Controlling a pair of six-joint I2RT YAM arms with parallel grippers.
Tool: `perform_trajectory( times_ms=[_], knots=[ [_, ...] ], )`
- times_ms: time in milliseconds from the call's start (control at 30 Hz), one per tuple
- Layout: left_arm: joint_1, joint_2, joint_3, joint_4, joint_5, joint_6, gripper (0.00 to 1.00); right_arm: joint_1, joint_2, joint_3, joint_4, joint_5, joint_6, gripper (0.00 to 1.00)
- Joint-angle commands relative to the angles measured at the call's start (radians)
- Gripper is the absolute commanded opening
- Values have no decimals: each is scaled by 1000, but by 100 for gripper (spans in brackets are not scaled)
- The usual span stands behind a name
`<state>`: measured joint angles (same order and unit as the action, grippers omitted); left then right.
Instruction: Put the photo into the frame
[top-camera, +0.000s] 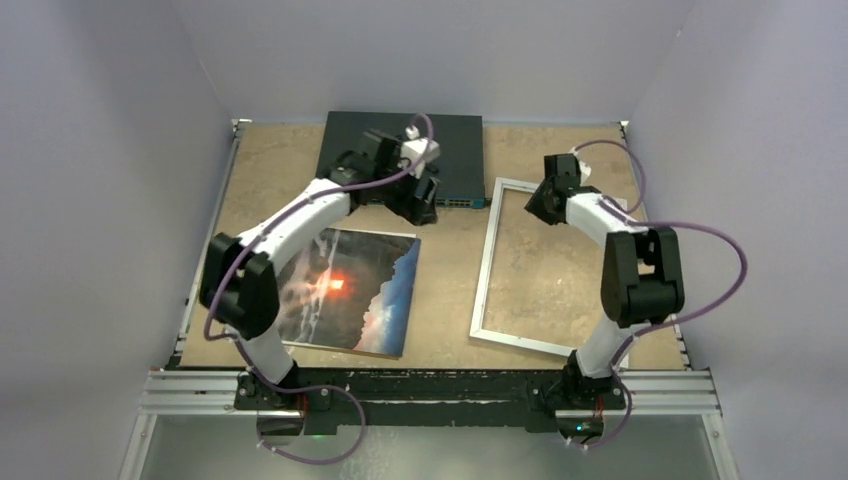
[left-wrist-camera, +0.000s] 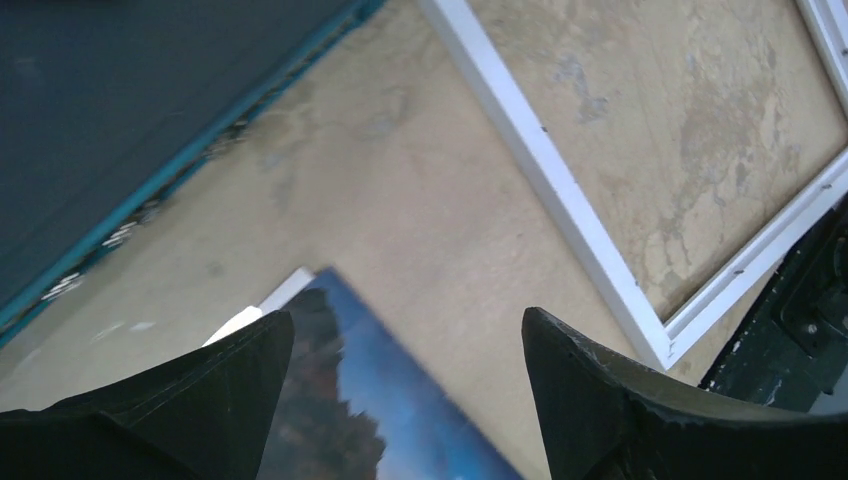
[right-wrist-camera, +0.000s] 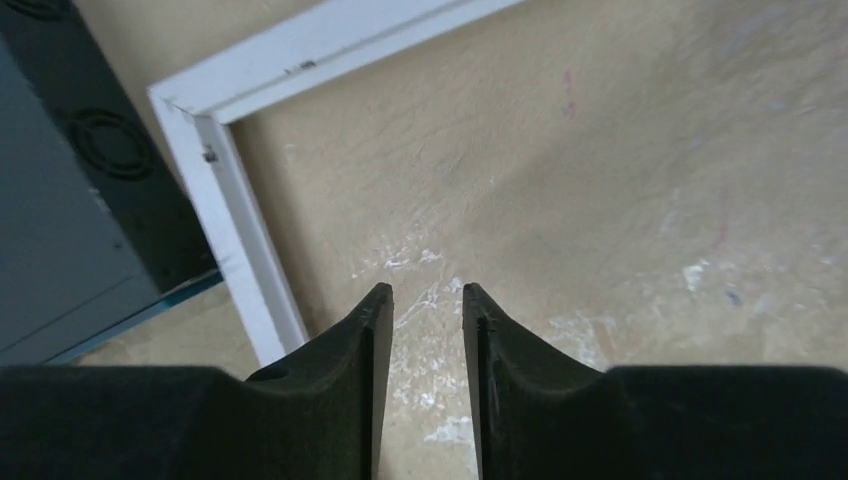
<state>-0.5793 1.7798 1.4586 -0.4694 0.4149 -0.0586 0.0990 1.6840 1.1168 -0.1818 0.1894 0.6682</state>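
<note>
The photo (top-camera: 350, 290), a dark cloudy landscape with an orange glow and a blue right edge, lies flat on the left half of the table. Its blue far corner (left-wrist-camera: 400, 420) shows in the left wrist view. My left gripper (top-camera: 425, 200) hangs open just beyond that corner, with nothing between its fingers (left-wrist-camera: 405, 315). The frame (top-camera: 483, 270), a thin white border, lies flat on the right half, apart from the photo. My right gripper (top-camera: 535, 205) hovers over the frame's far left corner (right-wrist-camera: 230, 230). Its jaws stand a narrow gap apart over the pane, holding nothing (right-wrist-camera: 425, 290).
A dark network switch box (top-camera: 470, 140) sits at the back centre, close behind my left gripper. A strip of white sheet (left-wrist-camera: 250, 315) pokes out from under the photo's far corner. Bare tan tabletop (top-camera: 445, 290) separates the photo from the frame. Grey walls enclose the table.
</note>
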Motion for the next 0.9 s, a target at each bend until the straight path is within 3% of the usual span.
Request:
perform_trajectory(
  times_ms=[0, 133, 333, 667, 800, 867],
  knots=[
    [102, -159, 36, -172, -55, 120, 85, 33, 117, 67, 57, -36, 22, 33],
    [210, -213, 44, -282, -72, 173, 86, 33, 218, 130, 70, -43, 31, 32],
    [468, -223, 43, -389, -39, 276, 86, 31, 325, 227, 90, -24, 14, 31],
    [897, -101, 13, -490, -33, 522, 85, 25, 401, 343, 92, 57, -28, 33],
    [986, -55, -34, -466, -102, 604, 84, 23, 368, 349, 87, 79, -33, 38],
    [1016, -46, -64, -431, -154, 634, 83, 33, 313, 329, 91, 79, -38, 46]
  ],
)
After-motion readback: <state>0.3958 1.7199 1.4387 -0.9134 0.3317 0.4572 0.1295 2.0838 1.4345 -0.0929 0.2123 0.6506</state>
